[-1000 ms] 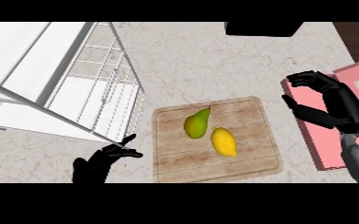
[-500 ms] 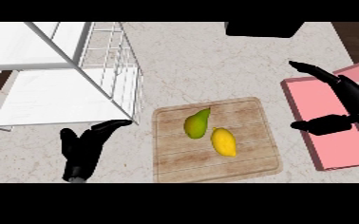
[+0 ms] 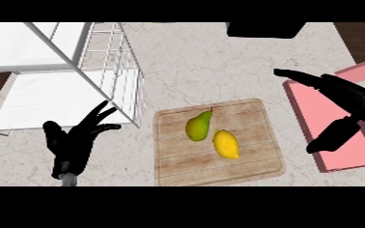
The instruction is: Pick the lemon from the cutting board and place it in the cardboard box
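A green pear (image 3: 199, 125) lay tilted, stem up, between the two sets of fingers, a white wire rack (image 3: 114, 72) stood on the marbled desk (image 3: 200, 63) just above the left fingers, and a dark object (image 3: 264, 29) sat well above the right fingers.

Cutting board (image 3: 217, 142) lies on the counter (image 3: 206, 63), centre of the near half. On it, 2 fruits: lemon (image 3: 226, 144) to the right and nearer, pear (image 3: 199, 125) close to it on the left, farther back. Wire rack (image 3: 114, 72) stands left of the board. Flat box (image 3: 329, 121) at right edge, possibly the cardboard one. Left hand (image 3: 73, 142) near the rack's front corner; right hand (image 3: 335, 106) over the box.
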Robot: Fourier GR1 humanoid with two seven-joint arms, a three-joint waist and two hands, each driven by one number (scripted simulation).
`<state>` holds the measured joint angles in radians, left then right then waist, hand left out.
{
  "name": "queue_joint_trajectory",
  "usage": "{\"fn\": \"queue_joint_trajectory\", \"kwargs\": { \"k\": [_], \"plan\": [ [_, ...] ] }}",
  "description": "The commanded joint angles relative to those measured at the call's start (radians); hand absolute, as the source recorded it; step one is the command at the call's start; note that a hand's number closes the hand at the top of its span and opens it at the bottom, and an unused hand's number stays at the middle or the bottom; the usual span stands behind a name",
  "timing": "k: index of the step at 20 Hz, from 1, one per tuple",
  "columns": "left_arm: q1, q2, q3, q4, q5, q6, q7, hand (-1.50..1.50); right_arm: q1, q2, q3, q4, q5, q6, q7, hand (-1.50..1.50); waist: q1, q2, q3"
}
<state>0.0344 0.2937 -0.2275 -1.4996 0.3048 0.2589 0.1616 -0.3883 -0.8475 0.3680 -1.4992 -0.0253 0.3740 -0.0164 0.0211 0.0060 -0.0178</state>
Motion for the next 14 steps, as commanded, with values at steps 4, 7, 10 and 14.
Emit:
{"fn": "queue_joint_trajectory", "kwargs": {
  "k": [4, 7, 10, 14],
  "plan": [
    [-0.142, -0.023, 0.064, -0.073, -0.018, 0.055, -0.061, 0.0, -0.072, 0.08, 0.043, -0.091, -0.077, 0.073, 0.178, -1.5, -0.017, -0.011, 0.015],
    [-0.115, -0.007, 0.075, -0.105, -0.001, 0.039, -0.059, 0.0, -0.066, 0.109, 0.049, -0.124, -0.083, 0.05, 0.232, -1.5, -0.017, -0.012, 0.016],
    [-0.121, 0.001, 0.083, -0.122, 0.004, 0.037, -0.051, 0.0, -0.065, 0.132, 0.091, -0.142, -0.022, 0.013, 0.31, -1.5, -0.016, -0.013, 0.016],
    [-0.109, 0.033, 0.109, -0.135, 0.028, 0.012, -0.032, 0.0, -0.033, 0.139, 0.098, -0.162, -0.018, 0.012, 0.346, -1.5, -0.019, -0.013, 0.017]
  ]
}}
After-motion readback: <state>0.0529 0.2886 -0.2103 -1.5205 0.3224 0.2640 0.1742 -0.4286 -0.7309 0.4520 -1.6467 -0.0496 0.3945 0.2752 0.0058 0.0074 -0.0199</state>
